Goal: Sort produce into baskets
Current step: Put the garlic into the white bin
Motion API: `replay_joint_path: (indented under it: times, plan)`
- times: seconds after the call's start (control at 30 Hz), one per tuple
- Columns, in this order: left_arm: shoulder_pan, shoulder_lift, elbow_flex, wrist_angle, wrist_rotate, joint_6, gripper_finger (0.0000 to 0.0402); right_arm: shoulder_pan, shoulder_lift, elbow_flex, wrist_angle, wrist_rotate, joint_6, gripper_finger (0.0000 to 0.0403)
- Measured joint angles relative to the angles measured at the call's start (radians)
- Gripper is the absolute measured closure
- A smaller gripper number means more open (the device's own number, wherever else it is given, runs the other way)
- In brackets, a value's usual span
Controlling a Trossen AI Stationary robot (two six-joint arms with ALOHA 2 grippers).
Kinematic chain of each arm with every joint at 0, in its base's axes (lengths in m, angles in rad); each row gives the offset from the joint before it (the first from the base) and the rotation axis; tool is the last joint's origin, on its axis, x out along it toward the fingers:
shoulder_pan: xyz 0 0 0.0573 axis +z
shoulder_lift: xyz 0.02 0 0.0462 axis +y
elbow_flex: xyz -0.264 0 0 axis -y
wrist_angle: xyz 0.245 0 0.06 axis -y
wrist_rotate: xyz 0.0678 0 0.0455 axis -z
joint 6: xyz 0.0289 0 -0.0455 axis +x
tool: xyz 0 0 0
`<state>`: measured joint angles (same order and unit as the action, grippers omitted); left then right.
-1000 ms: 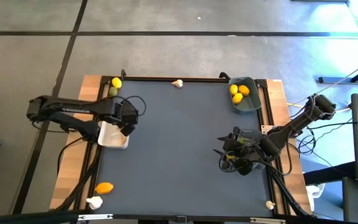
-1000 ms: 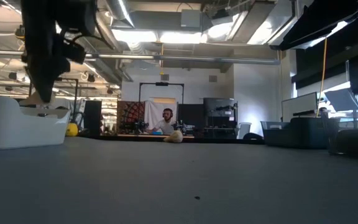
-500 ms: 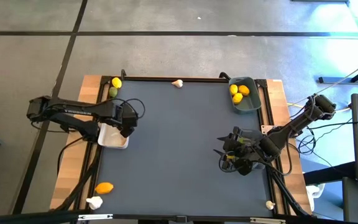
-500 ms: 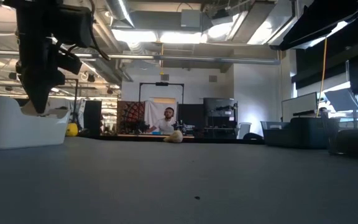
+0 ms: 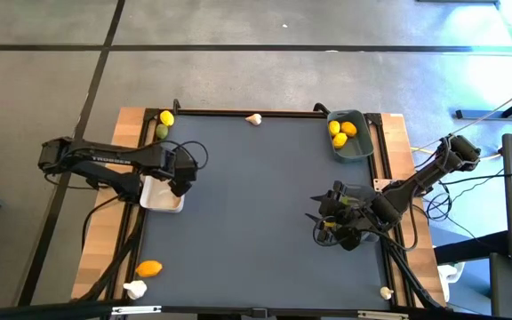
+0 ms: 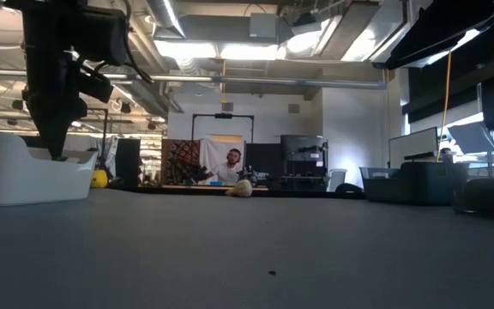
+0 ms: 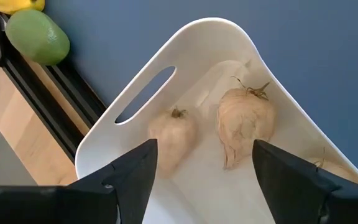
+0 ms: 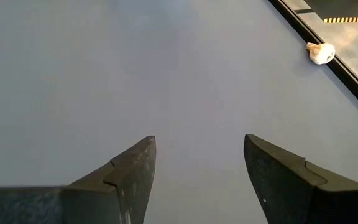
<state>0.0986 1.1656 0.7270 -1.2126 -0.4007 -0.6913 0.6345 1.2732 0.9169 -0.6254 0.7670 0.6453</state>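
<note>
The left end effector (image 7: pixel 197 180) is hovering just above the small white rectangular plastic basket (image 5: pixel 161 194) at the left edge of the dark blue-grey desk (image 5: pixel 256 204), its two dark fingers (image 7: pixel 129 171) standing apart with nothing between them. Three knobbly off-white garlic bulbs (image 7: pixel 244 121) are lying loose on the basket floor below, so the step in hand looks like the release of a garlic bulb into its bin.

The right end effector (image 8: pixel 194 168) is waiting over bare desk near the right edge, fingers apart and holding nothing.

Several pieces are lying unsorted. A yellow lemon (image 5: pixel 166 117) and a round green lime (image 5: pixel 161 131) are sitting together on the wooden border at the far left corner. An orange-yellow lemon (image 5: pixel 149 268) and another garlic bulb (image 5: pixel 135 288) are lying near the front left corner. One garlic bulb (image 5: pixel 253 118) is resting at the far edge, and a further one (image 5: pixel 386 292) at the front right corner. The blue-grey basket (image 5: pixel 349 147) at the far right is already holding three lemons.

The next move probably calls for the left arm to lift clear of the white basket and travel to a nearby piece, likely the front-left garlic, which belongs in this same bin.
</note>
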Motion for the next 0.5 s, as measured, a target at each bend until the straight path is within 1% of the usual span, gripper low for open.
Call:
replay_joint_path:
  times: [0.13,0.23,0.37,0.5]
  plan:
    - [0.0,0.0,0.052,-0.002,0.0,0.014,0.0146,0.0,0.0,0.0,0.0,0.0,0.0,0.0162]
    - [0.0,0.0,0.115,0.024,-0.006,0.058,0.0145,0.0,0.0,0.0,0.0,0.0,0.0,0.0162]
    - [0.0,0.0,0.176,0.154,-0.01,0.157,0.0144,0.0,0.0,0.0,0.003,0.001,0.0,0.0162]
    - [0.001,0.0,0.188,0.351,-0.011,0.267,0.0145,0.0,0.0,0.0,0.004,0.001,0.0,0.0162]
